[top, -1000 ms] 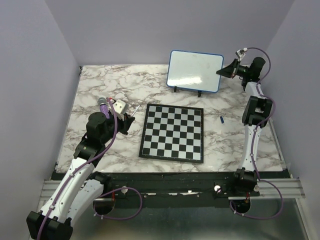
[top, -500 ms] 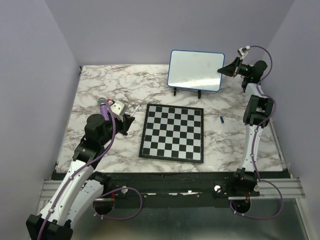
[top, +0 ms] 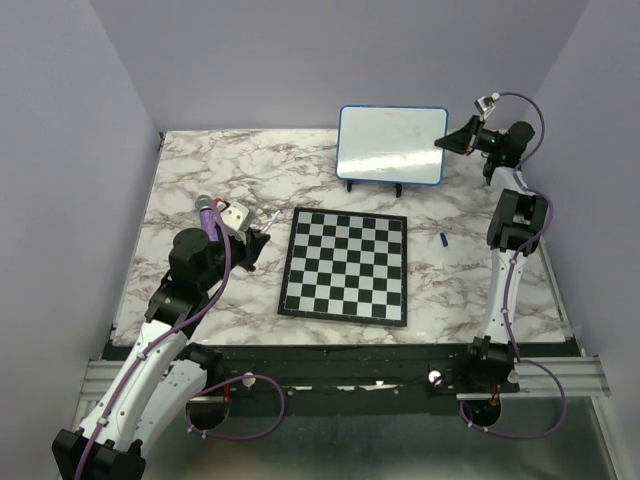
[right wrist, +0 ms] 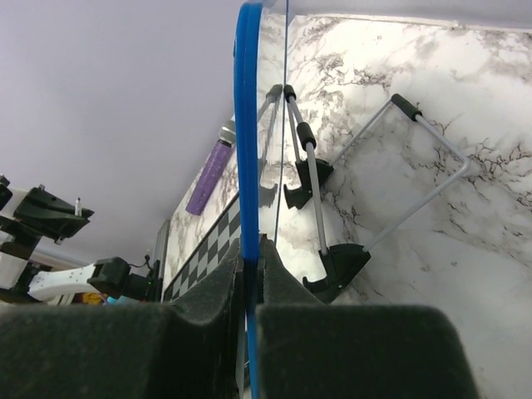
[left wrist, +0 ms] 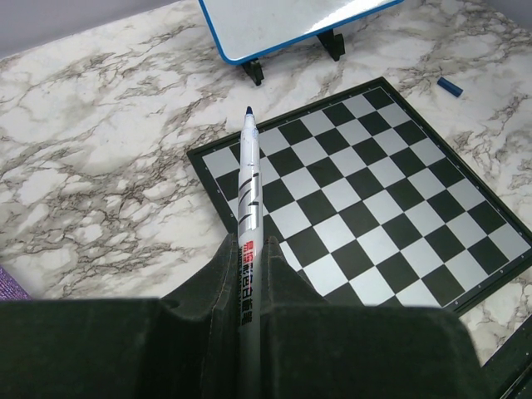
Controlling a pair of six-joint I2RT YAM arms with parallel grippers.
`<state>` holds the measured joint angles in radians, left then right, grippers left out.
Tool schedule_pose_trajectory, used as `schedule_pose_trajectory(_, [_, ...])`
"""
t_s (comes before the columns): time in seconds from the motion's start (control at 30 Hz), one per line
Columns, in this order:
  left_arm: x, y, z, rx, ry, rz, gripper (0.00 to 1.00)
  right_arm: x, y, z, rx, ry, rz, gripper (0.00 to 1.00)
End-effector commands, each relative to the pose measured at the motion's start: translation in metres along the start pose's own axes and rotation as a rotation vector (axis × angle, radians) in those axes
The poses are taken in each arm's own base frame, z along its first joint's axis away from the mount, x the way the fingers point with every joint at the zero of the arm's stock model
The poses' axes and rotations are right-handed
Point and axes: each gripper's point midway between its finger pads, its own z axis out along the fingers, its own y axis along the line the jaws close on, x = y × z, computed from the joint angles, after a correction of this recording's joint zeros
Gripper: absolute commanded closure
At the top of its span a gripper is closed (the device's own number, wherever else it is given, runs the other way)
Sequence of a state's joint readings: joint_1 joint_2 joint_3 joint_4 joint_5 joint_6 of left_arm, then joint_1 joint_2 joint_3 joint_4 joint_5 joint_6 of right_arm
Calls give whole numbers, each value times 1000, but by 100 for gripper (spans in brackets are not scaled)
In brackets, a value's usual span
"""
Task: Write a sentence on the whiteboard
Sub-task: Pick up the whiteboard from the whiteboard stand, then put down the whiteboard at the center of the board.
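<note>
whiteboard (top: 391, 145) pinched at its rim, marker (left wrist: 248, 191) gripped
the whiteboard is propped upright at the far edge of the marble surface (top: 200, 180), behind the chessboard (top: 346, 265). its blue right rim is pinched by the right claw (right wrist: 249, 270). the white marker is pinched in the left claw (left wrist: 249, 262), just left of the chessboard.

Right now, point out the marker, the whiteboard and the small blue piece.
marker (left wrist: 248, 191), left wrist view, mid barrel.
whiteboard (top: 392, 145), top external view, white face.
small blue piece (top: 443, 239), top external view, its middle.
</note>
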<state>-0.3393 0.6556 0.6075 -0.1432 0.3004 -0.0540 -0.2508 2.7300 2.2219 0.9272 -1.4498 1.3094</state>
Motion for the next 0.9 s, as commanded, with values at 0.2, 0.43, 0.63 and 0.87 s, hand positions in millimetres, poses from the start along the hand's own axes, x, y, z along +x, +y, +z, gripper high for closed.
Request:
schedule_pose_trajectory(0.2, [-4,-3,-1,19,-23,-1,100,-34,77,11,-52,-48,-134,100])
schedule_pose_trajectory(0.43, [-10,-4,-3,19,-46,-1,100,-26,111,22,-95,-33,-152,100])
schedule_pose_trajectory(0.63, [-17,-7,-7,26,-78,-3,100,9,140,45,-145,27,-133,100])
schedule_pose_trajectory(0.87, [-25,-9,-14,22,-128,-4,100,65,174,75,-218,77,-54,100])
